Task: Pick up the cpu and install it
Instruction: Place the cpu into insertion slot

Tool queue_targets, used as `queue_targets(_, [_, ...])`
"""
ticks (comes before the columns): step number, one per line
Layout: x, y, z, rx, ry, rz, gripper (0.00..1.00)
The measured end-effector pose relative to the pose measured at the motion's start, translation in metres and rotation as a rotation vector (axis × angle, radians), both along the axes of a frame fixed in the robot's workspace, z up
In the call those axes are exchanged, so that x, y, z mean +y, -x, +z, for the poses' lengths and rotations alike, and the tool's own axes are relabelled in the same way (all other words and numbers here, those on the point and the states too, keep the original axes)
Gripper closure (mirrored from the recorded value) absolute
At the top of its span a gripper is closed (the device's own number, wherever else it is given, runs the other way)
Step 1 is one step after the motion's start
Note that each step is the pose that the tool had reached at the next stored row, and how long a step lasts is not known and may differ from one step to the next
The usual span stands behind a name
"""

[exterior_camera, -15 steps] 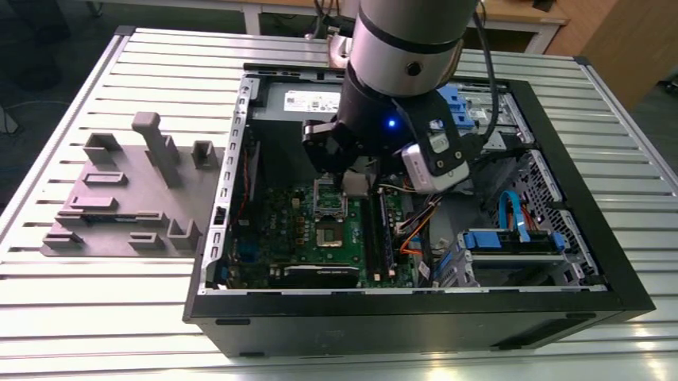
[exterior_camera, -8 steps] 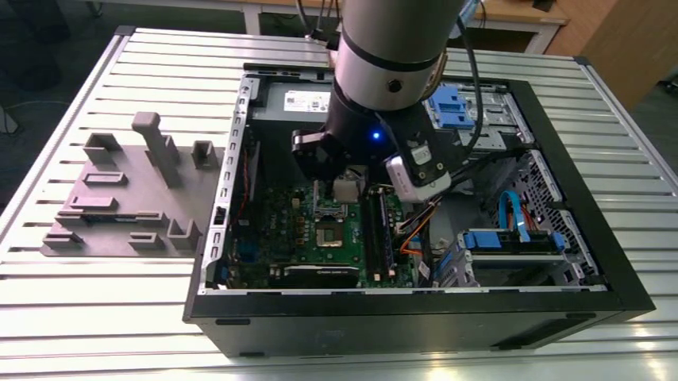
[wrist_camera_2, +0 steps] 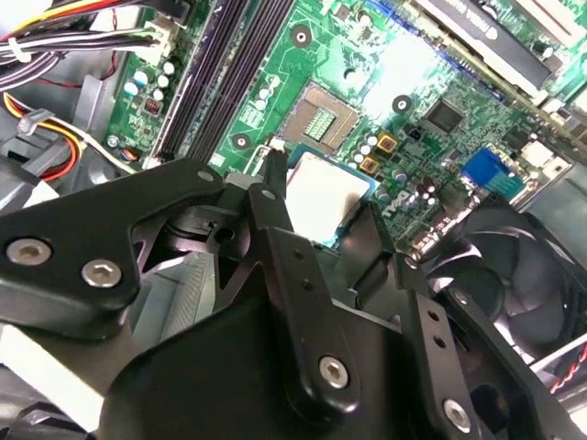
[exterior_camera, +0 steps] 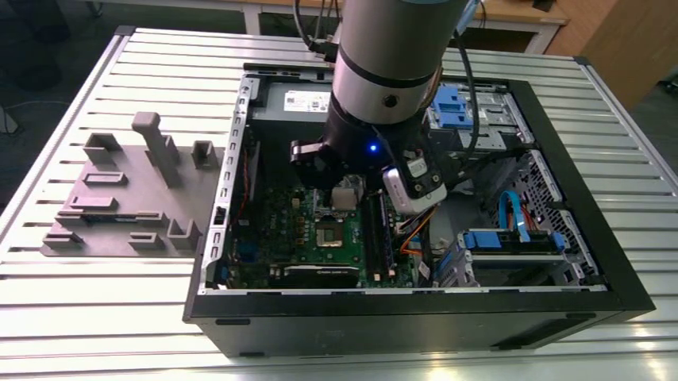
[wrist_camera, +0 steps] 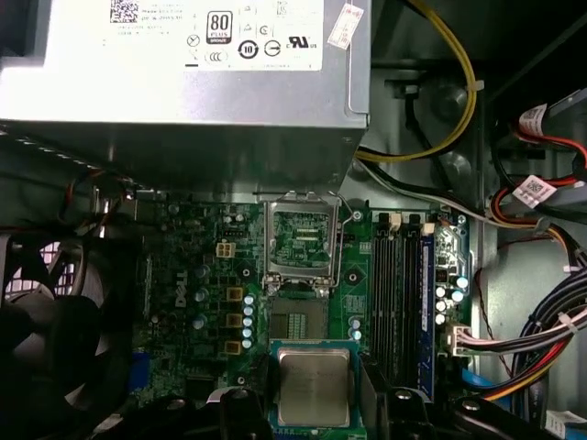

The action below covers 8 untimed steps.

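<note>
Slatted metal table (exterior_camera: pixel 95 302) carries an open computer case (exterior_camera: pixel 424 317) mid-table. Inside, the gripper (wrist_camera_2: pixel 316 206) seemingly clamps the cpu (wrist_camera: pixel 314 385) between its jaws, above the motherboard (wrist_camera: pixel 202 275).

— The cpu (wrist_camera: pixel 314 387)?
— Brushed silver-grey metal top, faint sheen.
— And the motherboard (wrist_camera: pixel 202 275)?
— Glossy green board. The power supply box (wrist_camera: pixel 183 101) is dull grey sheet metal, with a white paper label (wrist_camera: pixel 211 32).

The open socket (wrist_camera: pixel 295 321) is lying unobstructed, with free room above it where the gripper (wrist_camera: pixel 314 403), clamping the cpu (wrist_camera: pixel 314 385), is hanging. The raised socket frame (wrist_camera: pixel 298 236) and power supply (wrist_camera: pixel 183 110) are bounding one side. The fan (wrist_camera: pixel 37 312), memory slots (wrist_camera: pixel 404 293) and cables (wrist_camera: pixel 541 321) are flanking the others.
</note>
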<state>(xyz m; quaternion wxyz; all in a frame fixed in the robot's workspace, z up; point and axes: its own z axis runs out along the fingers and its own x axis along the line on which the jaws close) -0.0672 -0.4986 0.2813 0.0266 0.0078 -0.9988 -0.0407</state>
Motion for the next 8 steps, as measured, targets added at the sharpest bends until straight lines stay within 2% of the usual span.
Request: queue_targets(8, [0.0000,0.0000,-0.0014,-0.0003,-0.0006,0.000,0.53])
